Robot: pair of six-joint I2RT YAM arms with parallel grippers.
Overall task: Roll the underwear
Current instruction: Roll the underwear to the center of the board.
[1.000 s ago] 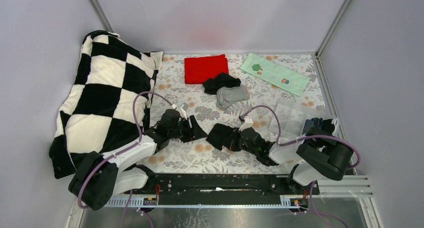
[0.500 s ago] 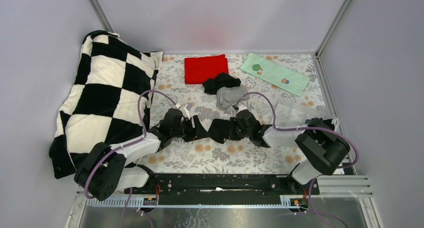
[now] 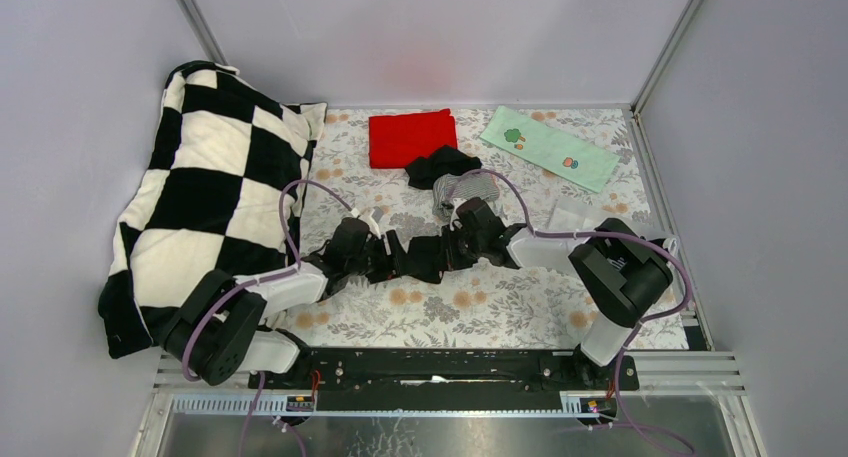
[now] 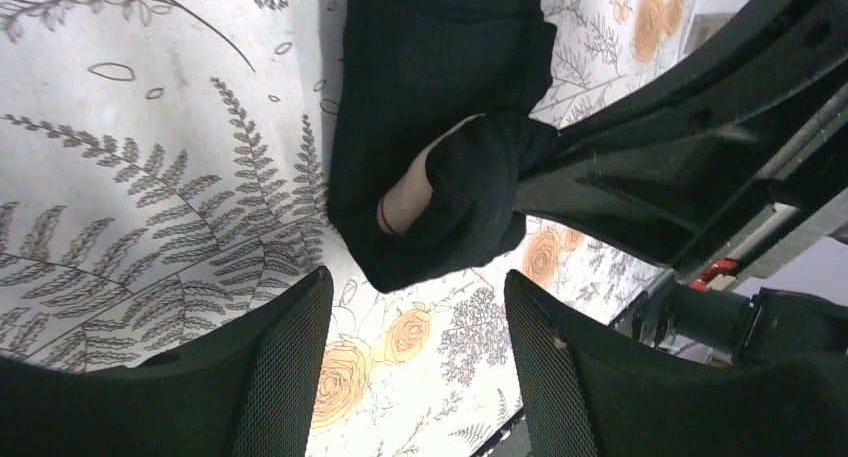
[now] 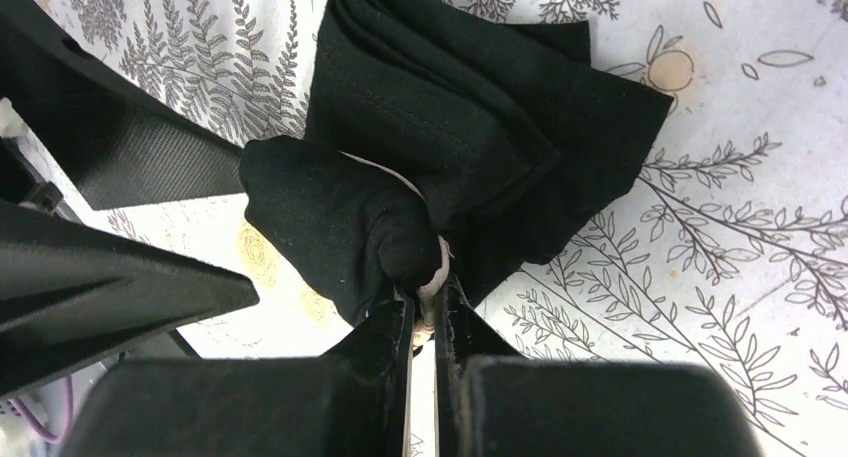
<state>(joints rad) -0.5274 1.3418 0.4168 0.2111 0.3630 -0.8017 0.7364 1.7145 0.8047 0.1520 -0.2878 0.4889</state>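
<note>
Underwear, 3 pcs. Black brief x1: lies bunched on floral sheet, centre, btwn both grippers; fold pinched tight in R gripper. L gripper: jaws spread wide, just short of brief, holding nothing. Second black brief and grey pinstripe brief: touching, far side, beside red cloth x1. Green cloth x1. Checked pillow x1.

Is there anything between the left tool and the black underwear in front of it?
Nothing visible. The open left tool faces the black underwear directly; the right tool grips its bunched part.
</note>
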